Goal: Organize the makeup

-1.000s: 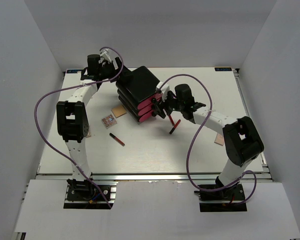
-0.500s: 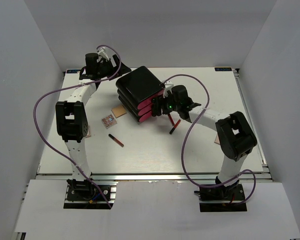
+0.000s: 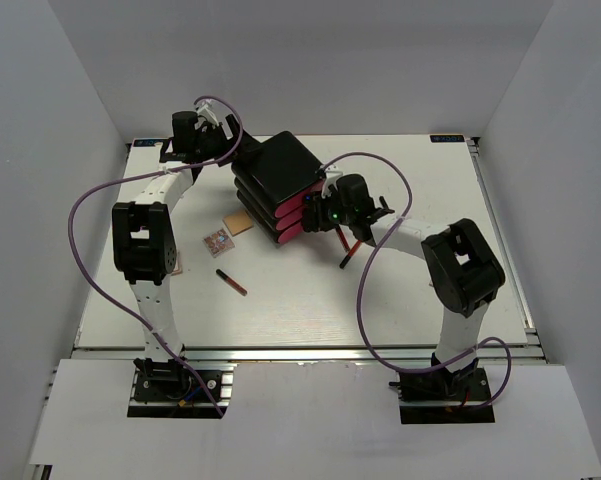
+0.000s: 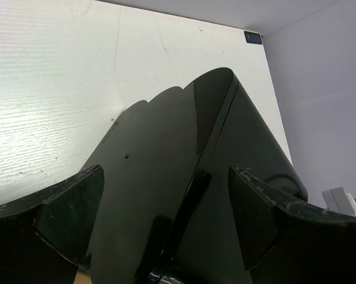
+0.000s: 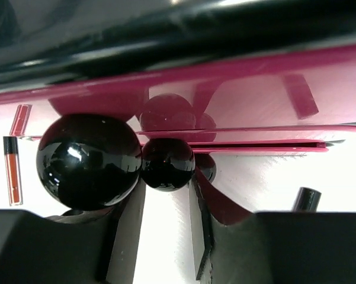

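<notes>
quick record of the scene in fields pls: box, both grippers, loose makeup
box: black, pink drawers, mid-table
left gripper: open, fingers straddling a corner edge of the box
right gripper: at the drawer fronts, fingertips flanking a small black knob; grip unclear
lipsticks: three loose on the table, one near the left arm, two by the right arm
packets: one patterned, one tan, left of the box

Packet (image 3: 217,241) between lipstick (image 3: 232,280) and box (image 3: 280,175) (roughly)
</notes>
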Robot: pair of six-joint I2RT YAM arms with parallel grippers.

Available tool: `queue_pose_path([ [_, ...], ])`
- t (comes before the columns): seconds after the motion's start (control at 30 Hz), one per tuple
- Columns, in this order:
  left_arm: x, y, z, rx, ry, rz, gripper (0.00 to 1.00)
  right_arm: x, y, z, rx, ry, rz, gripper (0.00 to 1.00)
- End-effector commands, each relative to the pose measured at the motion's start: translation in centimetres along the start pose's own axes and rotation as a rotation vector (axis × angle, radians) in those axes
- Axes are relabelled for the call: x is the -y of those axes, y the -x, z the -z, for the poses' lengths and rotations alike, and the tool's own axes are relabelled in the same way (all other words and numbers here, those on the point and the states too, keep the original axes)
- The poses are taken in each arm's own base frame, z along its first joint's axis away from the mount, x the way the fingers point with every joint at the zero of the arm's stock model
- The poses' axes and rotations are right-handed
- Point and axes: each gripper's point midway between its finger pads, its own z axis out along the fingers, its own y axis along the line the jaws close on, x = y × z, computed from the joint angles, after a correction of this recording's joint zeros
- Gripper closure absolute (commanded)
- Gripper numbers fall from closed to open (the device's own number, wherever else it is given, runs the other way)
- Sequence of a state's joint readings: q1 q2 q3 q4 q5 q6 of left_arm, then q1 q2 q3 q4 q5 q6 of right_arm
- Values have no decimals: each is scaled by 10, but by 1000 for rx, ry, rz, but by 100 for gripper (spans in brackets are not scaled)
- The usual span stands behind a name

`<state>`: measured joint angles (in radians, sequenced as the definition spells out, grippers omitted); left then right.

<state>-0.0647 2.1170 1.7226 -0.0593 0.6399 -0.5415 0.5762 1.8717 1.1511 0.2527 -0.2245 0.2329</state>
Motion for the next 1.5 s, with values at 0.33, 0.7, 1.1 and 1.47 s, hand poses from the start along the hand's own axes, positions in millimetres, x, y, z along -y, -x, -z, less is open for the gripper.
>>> queue_pose_path([
  [0.33,18,22,10,61,-17,-39,6,-12,11,45,133,27,114,84],
  [0.7,16,38,15,99,13,-51,6,-12,-24,71,69,32,104,51],
  [1.1,-6,133,124,468,315,12,5,-17,-42,99,-21,95,277,29],
  [1.47,-96,-60,251,385,1102,702,24,-12,-83,192,-74,171,605,33],
])
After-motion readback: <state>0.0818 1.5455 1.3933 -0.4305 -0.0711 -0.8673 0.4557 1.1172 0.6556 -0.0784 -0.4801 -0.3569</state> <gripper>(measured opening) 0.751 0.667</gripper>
